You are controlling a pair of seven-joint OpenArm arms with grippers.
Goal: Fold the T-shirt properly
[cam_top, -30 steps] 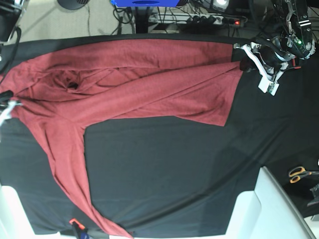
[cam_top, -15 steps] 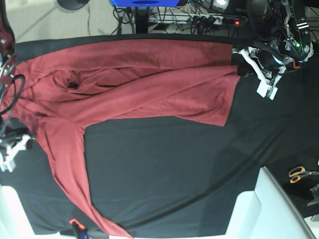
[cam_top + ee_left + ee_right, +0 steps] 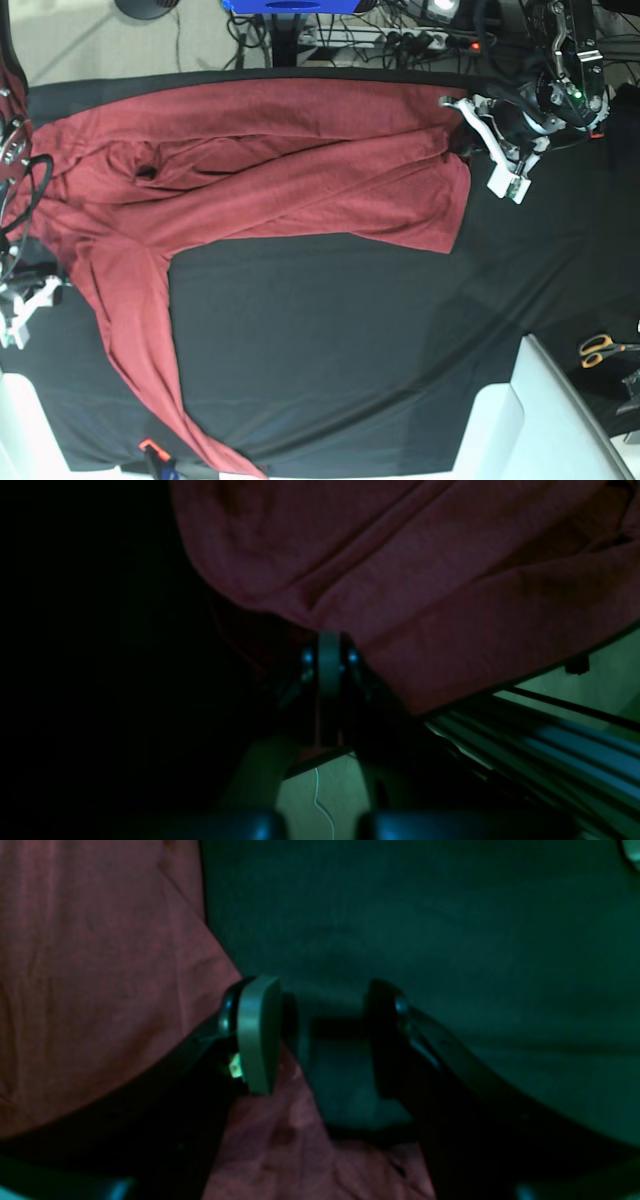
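At the base view's left edge, the right end effector (image 3: 22, 310) sat low beside the T-shirt's (image 3: 260, 170) shoulder end. Its wrist view showed the jaws standing apart with only black cloth between them; one fingertip (image 3: 257, 1032) rested at the very edge of the red fabric, gripping nothing. The T-shirt lay spread across the far half of the desk (image 3: 340, 340), which was covered in black cloth, with one long sleeve trailing toward the near edge. At the right, the left end effector (image 3: 470, 135) met the shirt's hem corner. In its wrist view the jaws were pressed together with the red fabric's edge pinched between them. Orange-handled scissors (image 3: 603, 348) lay well apart at the far right.
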